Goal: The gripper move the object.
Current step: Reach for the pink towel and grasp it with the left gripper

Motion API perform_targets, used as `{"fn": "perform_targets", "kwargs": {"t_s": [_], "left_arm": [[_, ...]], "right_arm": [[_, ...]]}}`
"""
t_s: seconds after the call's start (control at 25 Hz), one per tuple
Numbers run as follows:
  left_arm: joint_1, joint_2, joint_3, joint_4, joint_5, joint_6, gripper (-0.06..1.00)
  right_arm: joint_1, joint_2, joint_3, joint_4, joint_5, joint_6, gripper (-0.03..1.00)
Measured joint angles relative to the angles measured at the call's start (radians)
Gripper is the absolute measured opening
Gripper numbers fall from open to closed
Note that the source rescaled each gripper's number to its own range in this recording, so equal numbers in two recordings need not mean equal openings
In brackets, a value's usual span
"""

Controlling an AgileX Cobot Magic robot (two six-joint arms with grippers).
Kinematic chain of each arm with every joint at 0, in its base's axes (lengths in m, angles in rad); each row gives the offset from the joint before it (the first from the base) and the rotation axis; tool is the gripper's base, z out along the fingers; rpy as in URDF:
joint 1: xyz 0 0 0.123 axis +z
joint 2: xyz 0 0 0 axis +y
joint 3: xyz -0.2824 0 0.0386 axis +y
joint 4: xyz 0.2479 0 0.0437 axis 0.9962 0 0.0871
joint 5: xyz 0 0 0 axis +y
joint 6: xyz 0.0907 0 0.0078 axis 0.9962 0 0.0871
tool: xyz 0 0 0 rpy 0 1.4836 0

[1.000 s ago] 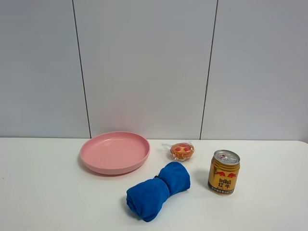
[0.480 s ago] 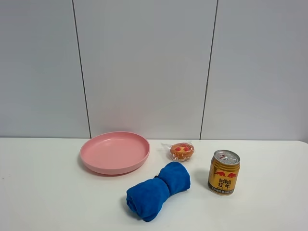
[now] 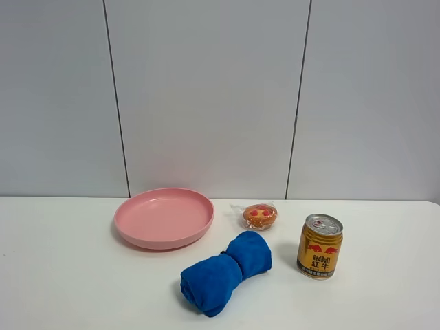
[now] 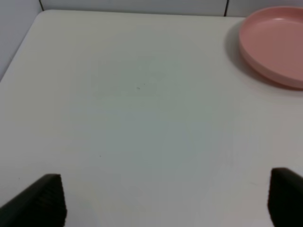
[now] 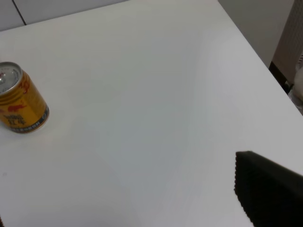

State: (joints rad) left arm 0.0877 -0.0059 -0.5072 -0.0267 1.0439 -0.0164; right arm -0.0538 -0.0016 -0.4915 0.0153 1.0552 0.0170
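A pink plate (image 3: 163,217) lies empty at the back left of the white table. A wrapped orange cake (image 3: 260,216) lies just right of it. A rolled blue towel (image 3: 225,272) lies in front of them. A gold Red Bull can (image 3: 320,246) stands upright to the towel's right. Neither gripper shows in the exterior view. In the left wrist view my left gripper (image 4: 165,201) is open and empty over bare table, with the plate (image 4: 272,47) far off to one side. In the right wrist view my right gripper (image 5: 135,208) is open and empty, well apart from the can (image 5: 20,106).
The table's left edge and corner (image 4: 21,45) meet a grey wall. The table's right edge (image 5: 258,59) drops off beyond the can. A panelled grey wall (image 3: 206,96) stands behind the table.
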Motion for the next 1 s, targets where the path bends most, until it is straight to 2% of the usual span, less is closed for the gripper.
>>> {"fn": "perform_targets", "kwargs": {"t_s": [0.16, 0.28, 0.44, 0.56, 0.72, 0.92, 1.0], "left_arm": [[0.000, 0.000, 0.000, -0.014, 0.000, 0.000, 0.94], [0.000, 0.000, -0.001, -0.090, 0.000, 0.060, 0.94], [0.000, 0.018, -0.052, -0.239, 0.000, 0.260, 0.94], [0.000, 0.109, -0.129, -0.329, -0.001, 0.414, 0.94], [0.000, 0.312, -0.253, -0.423, -0.023, 0.576, 0.94], [0.000, 0.586, -0.376, -0.541, -0.108, 0.785, 0.94], [0.000, 0.704, -0.423, -0.575, -0.118, 0.838, 0.94]], "right_arm": [[0.000, 0.000, 0.000, 0.000, 0.000, 0.000, 1.00], [0.000, 0.000, 0.000, 0.000, 0.000, 0.000, 1.00], [0.000, 0.000, 0.000, 0.000, 0.000, 0.000, 1.00], [0.000, 0.000, 0.000, 0.000, 0.000, 0.000, 1.00], [0.000, 0.000, 0.000, 0.000, 0.000, 0.000, 1.00], [0.000, 0.000, 0.000, 0.000, 0.000, 0.000, 1.00], [0.000, 0.000, 0.000, 0.000, 0.000, 0.000, 1.00]]}}
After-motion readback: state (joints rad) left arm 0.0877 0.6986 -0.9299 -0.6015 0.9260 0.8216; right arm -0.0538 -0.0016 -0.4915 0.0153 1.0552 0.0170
